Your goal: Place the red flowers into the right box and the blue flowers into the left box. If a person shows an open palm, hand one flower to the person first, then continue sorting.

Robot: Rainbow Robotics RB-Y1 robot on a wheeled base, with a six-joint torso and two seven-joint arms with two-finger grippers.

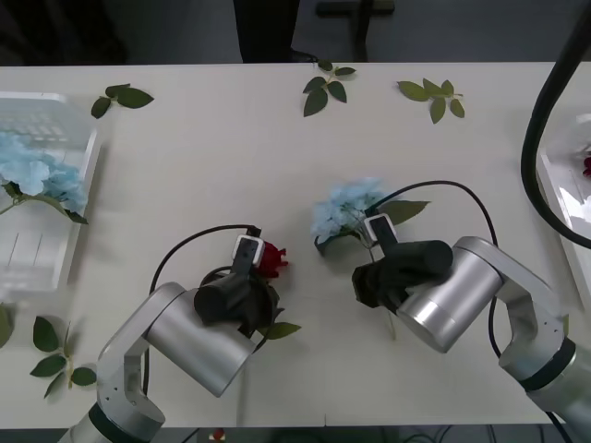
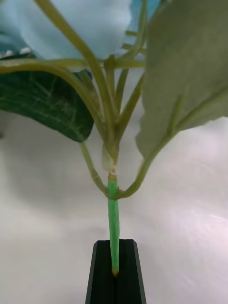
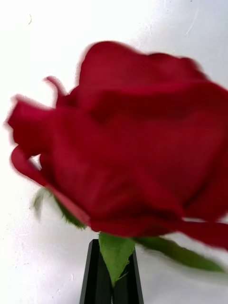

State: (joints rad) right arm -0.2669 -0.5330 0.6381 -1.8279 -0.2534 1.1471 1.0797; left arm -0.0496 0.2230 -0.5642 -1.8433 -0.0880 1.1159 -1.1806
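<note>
Rose and hydrangea, each gripped at mid-counter.

The full red rose point(image 3: 137, 137) sits in the left gripper point(image 1: 247, 277), black fingers point(image 3: 111, 280) closed under the bloom; at its 3 o'clock, the right gripper point(image 1: 374, 268) pinches the pale-blue hydrangea point(image 1: 346, 210) by its green stem point(image 2: 113, 223).

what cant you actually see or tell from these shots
- Right box: cut off by the front view's right edge and crossed by a black cable.
- Left box: cut off by the left edge.
- Red rose: its stem is hidden behind the bloom in the left wrist view.
- Blue flower: its stem is covered by the right gripper in the front view.
</note>
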